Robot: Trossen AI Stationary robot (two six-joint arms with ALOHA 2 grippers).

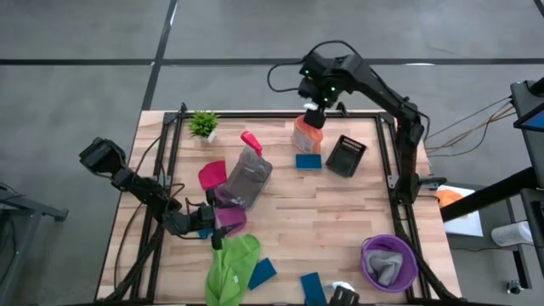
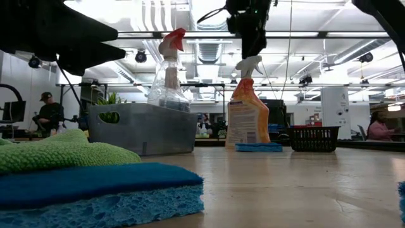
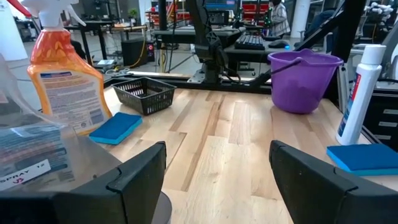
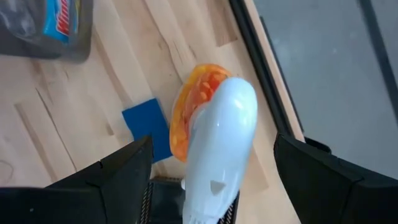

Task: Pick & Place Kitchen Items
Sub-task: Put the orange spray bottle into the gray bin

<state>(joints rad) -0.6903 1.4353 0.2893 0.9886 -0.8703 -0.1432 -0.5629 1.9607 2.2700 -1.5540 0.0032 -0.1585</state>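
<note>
While most items lie loose on the tabletop (image 1: 340, 212), little looks sorted yet. Nearest, a green cloth (image 1: 231, 268) and blue sponges (image 1: 262, 273) sit at the front edge; a grey cloth fills the purple bucket (image 1: 389, 262). Midway, the left end effector (image 1: 201, 223) hovers above the table, fingers apart and empty, beside a magenta cloth (image 1: 212, 174). Farthest, the right end effector (image 1: 314, 109) hangs spread over the orange bottle (image 1: 308, 134), not clamped.
</note>
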